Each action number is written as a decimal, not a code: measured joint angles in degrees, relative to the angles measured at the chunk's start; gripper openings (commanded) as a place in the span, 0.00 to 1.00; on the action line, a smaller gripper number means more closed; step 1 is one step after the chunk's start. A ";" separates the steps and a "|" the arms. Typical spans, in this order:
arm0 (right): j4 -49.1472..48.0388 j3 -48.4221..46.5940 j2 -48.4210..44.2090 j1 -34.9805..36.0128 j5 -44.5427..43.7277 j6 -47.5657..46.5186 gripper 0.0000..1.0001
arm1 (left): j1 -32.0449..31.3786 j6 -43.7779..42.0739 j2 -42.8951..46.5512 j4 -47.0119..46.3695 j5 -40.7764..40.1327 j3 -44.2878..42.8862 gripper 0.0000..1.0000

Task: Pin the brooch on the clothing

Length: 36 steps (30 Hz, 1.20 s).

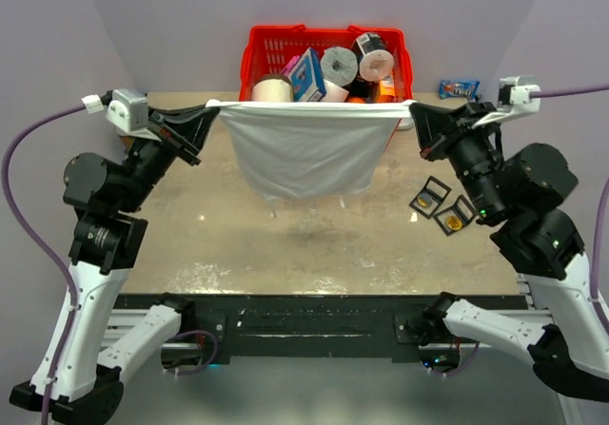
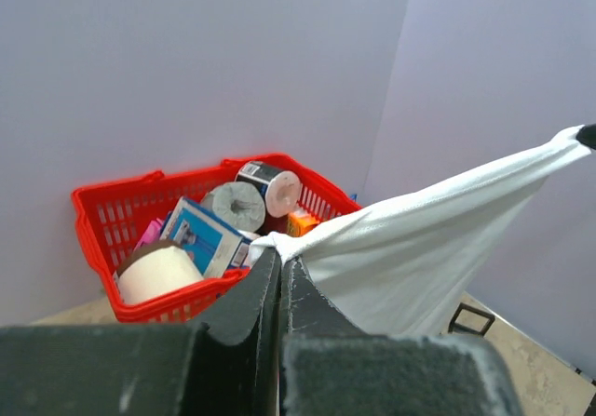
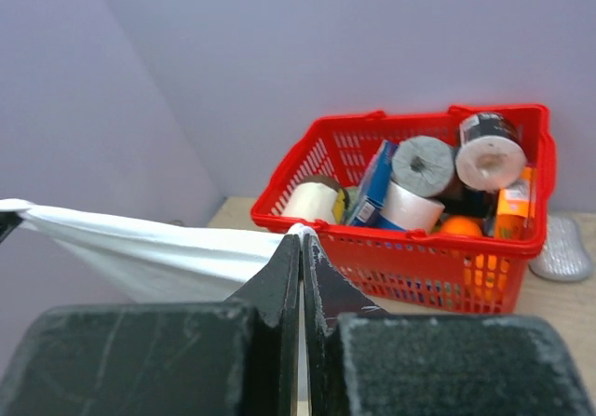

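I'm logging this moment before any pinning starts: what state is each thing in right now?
T-shirt: held up by two corners, stretched, hanging over the table.
left gripper: shut on one T-shirt corner.
right gripper: shut on the other corner.
red basket: upright, full.
two black cases: lying on the table, gold inside, untouched.

Top external view: fixed above and behind the arm bases, looking down across the desk [image 1: 314,244] to the red basket [image 1: 249,64] at its far edge. Left wrist view: close behind the left tool [image 2: 277,254], facing the basket and the T-shirt [image 2: 410,248]. Right wrist view: close behind the right tool [image 3: 301,239], facing both from the opposite side. All three share these.
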<state>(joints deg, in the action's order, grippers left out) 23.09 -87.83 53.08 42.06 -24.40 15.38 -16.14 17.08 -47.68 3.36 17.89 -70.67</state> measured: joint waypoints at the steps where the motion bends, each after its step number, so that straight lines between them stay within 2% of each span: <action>1: -0.52 -0.55 -0.42 -0.02 1.90 -0.26 0.00 | 0.00 0.20 0.48 -0.33 0.33 -0.07 0.00; 5: -0.85 -0.68 -1.68 0.00 5.09 -0.42 0.00 | 0.00 1.51 2.08 -1.81 1.18 0.37 0.00; 9: -0.81 0.42 -1.18 -0.02 3.98 -0.13 0.00 | 0.00 3.08 0.35 -3.72 1.49 1.97 0.00; 16: -0.46 1.79 6.43 -0.02 -1.95 -1.14 0.00 | 0.02 3.30 -16.55 -2.95 1.44 0.26 0.00; 21: -0.28 -1.49 13.97 -0.09 -3.93 -4.48 0.00 | 0.02 3.21 -26.45 -0.68 1.84 -5.86 0.00; 24: -0.85 -3.61 15.76 -0.13 -4.55 -6.23 0.00 | 0.02 3.21 -27.23 -1.88 3.41 -8.61 0.00; 28: -2.36 -2.27 13.14 -0.13 -4.85 -7.37 0.00 | 0.02 3.17 -24.55 -5.44 6.49 -8.61 0.00; 30: -3.52 1.05 10.32 -0.13 -5.31 -6.97 0.00 | 0.02 3.56 -21.40 -8.09 7.30 -4.39 0.00; 36: -3.56 22.12 2.25 -0.26 -5.84 1.42 0.00 | 0.02 9.81 -9.97 -13.46 8.70 25.59 0.00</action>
<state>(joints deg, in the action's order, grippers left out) 19.53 -65.71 55.33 41.80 -30.24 16.80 -16.12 26.89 -57.65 -10.11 26.59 -45.08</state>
